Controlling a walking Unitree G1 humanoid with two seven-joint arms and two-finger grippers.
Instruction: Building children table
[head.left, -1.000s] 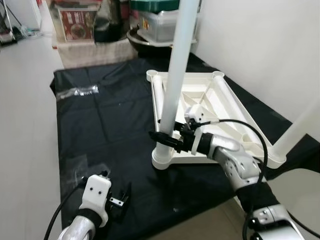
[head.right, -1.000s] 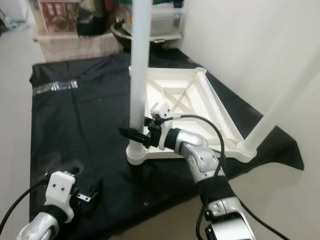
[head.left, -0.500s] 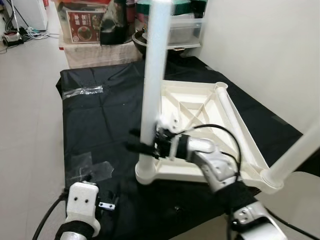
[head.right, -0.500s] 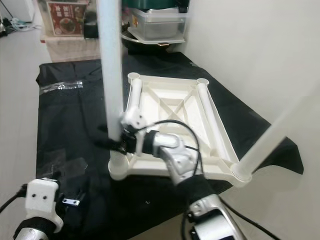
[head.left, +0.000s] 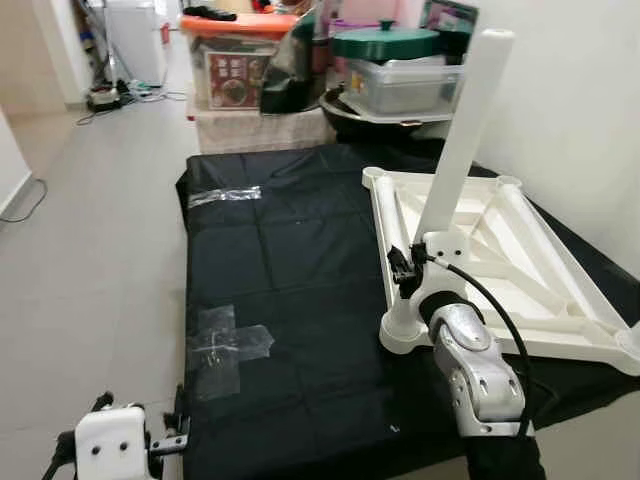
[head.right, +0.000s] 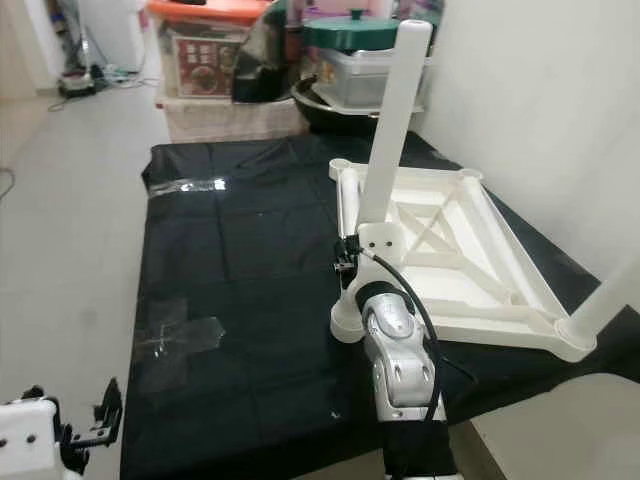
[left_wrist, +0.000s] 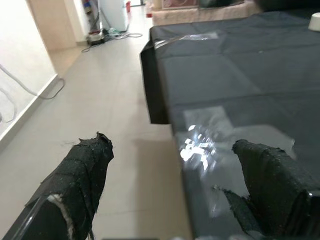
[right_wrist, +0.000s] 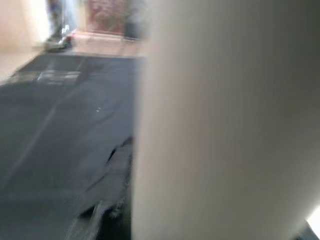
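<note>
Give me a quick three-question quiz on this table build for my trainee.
1. True or false: the tabletop lies underside up on the black sheet.
2. What does the right gripper reach toward? A) the clear tape B) the upright leg C) the storage boxes
3. Where is the left gripper, and are its fingers open?

Key:
1. True.
2. B, low on the leg, near its corner socket.
3. Low, by the sheet's near left edge, over the floor; open and empty.
</note>
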